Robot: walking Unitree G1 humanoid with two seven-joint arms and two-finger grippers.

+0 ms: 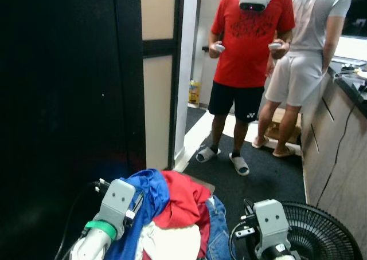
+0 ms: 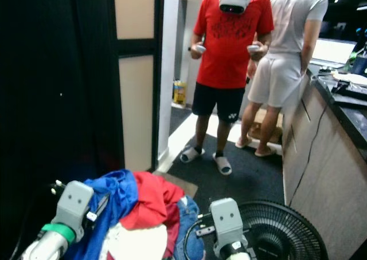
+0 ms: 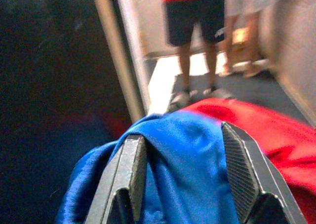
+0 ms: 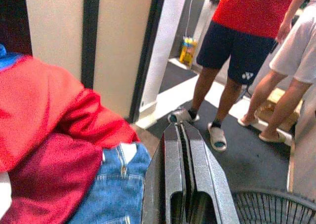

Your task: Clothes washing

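Blue garment [image 3: 187, 169] straddled by parted left end effector [image 3: 190, 177]; slippage risked if closed shallowly. Right end effector [image 4: 183, 150] pressed together, empty.

Heap of clothes [image 1: 172, 220] low in front of robot, beside dark wall. Blue shiny garment [image 3: 187, 169] crumpled on heap's left side, draped over top. Red garment [image 1: 186, 200] bunched at centre, darker maroon fold below it. Blue jeans [image 4: 111, 187] at right edge. White piece [image 1: 172, 240] nearest robot.

Glossy blue satin cloth [image 3: 182, 169] lies between the left claw's [image 3: 185, 179] ridged matt fingers; rough denim jeans [image 4: 116, 189] beside the right claw [image 4: 182, 184].
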